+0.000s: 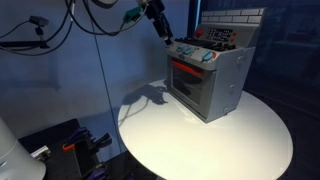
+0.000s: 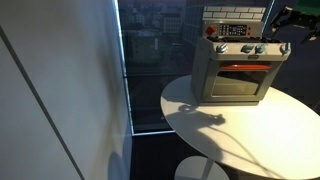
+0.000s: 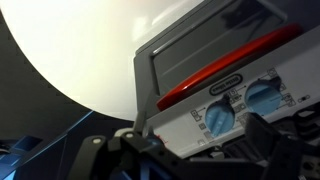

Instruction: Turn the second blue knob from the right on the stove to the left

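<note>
The stove [image 1: 212,80] is a small grey toy oven with a red-handled glass door, standing on a round white table [image 1: 190,140]. It also shows in an exterior view [image 2: 235,70]. A row of light-blue knobs [image 2: 245,48] runs above the door. My gripper [image 1: 166,40] hovers just in front of the knob row at one end, as an exterior view [image 2: 285,40] also shows. In the wrist view my gripper [image 3: 200,138] is open, its dark fingers to either side of one blue knob [image 3: 220,118], not gripping it. A second knob [image 3: 265,95] sits beside it.
Black burners and a red button top the stove [image 2: 232,28]. A tiled backsplash panel [image 1: 230,22] stands behind it. Cables [image 1: 70,25] hang behind the arm. Dark equipment [image 1: 70,140] sits below the table's edge. A pale wall [image 2: 60,90] stands at one side.
</note>
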`<state>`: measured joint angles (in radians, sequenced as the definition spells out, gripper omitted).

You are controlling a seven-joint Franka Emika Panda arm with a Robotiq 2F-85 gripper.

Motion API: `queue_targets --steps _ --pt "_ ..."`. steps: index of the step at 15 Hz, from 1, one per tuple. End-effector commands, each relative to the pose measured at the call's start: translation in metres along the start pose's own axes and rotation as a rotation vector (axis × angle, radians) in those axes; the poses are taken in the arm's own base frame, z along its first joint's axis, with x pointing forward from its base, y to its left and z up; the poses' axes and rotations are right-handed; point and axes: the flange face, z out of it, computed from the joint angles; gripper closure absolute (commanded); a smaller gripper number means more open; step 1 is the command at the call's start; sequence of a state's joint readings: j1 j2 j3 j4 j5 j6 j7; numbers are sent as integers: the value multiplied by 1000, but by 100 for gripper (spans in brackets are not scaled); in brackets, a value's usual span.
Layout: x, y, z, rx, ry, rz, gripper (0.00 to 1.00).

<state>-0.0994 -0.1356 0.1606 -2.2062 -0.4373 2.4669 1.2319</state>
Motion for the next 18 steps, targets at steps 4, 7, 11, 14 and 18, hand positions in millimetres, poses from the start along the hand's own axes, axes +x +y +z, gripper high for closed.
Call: queue_targets --steps 4,7,11,14,18 --pt "2 -1 -1 14 -9 11 0" --pt "9 1 2 41 -31 63 0" --pt "19 4 8 93 -39 132 0" --pt "25 5 15 131 -34 160 0" --pt "28 5 31 177 -41 198 0"
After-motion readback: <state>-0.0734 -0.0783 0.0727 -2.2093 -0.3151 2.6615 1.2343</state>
